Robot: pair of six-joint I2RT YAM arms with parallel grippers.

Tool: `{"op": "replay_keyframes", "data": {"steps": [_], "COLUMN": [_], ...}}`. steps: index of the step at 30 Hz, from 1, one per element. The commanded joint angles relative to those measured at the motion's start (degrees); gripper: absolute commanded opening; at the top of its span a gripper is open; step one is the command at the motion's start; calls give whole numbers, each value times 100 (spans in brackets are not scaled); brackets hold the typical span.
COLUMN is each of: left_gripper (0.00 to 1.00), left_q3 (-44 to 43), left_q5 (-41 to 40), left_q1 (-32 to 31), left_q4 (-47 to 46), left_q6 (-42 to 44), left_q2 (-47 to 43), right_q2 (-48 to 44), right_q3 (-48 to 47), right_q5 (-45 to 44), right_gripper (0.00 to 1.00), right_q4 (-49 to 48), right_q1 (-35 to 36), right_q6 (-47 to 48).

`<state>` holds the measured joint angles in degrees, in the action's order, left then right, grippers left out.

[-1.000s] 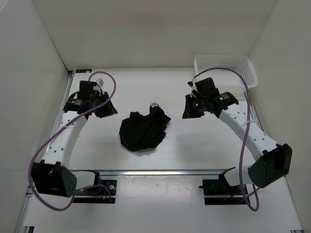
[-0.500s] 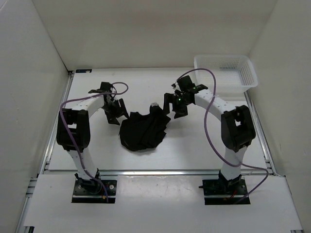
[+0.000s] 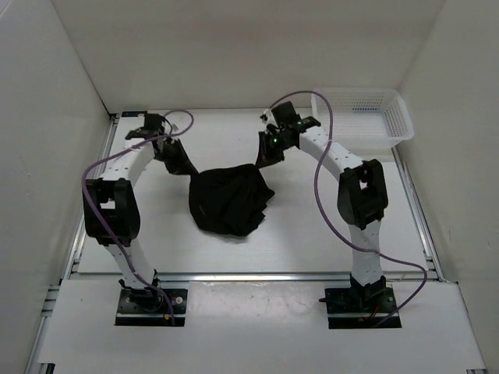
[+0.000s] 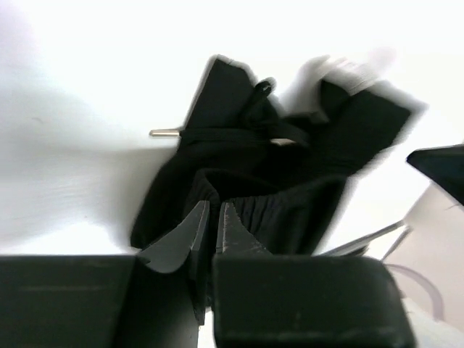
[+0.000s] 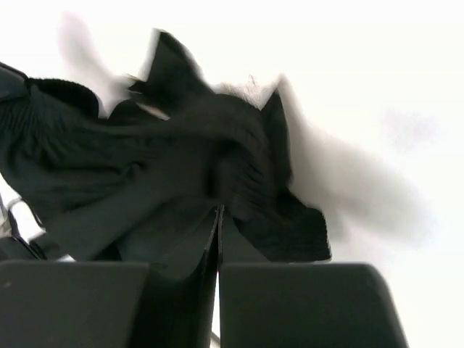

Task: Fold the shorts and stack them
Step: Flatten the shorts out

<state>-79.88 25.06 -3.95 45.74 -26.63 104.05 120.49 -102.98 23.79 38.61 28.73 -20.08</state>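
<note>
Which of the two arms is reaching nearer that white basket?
The right gripper, on the basket's side of the shorts; the left gripper holds their opposite end.

White mesh basket, far right corner

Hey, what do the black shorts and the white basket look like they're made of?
The shorts: soft matte black fabric, probably a knit, since it crumples and shows fine ribbing in the wrist views. The basket: white, likely plastic, with rigid open mesh walls.
</note>
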Motion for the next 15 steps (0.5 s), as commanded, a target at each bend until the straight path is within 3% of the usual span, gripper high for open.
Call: {"op": "replay_keyframes", "data": {"steps": [1, 5, 6, 9, 13, 15], "left_gripper": [10, 10, 10, 10, 10, 10], "left_q3": [-1089, -2609, -3247, -4050, -3723, -3256], "left_q5": [341, 465, 386, 386, 325, 324], "left_q1": [411, 693, 763, 816, 519, 264], "left_q4": [31, 242, 339, 638, 700, 700], "left_q6": [-114, -272, -272, -272, -194, -193], "left_q2": [-684, -921, -991, -1175, -1650, -1896], "right_q2": [-447, -447, -499, -798, -1465, -1957], "right_q3": [-1446, -3138, -3402, -3817, -2626, -1291], "right_q5": [-243, -68, -68, -68, -120, -286], "right_gripper": [0, 0, 0, 0, 0, 0], "right_q4": [365, 604, 604, 604, 526, 394], "right_q1": [-104, -368, -429, -482, -482, -482], "right_q6": [267, 320, 320, 320, 372, 373]}}
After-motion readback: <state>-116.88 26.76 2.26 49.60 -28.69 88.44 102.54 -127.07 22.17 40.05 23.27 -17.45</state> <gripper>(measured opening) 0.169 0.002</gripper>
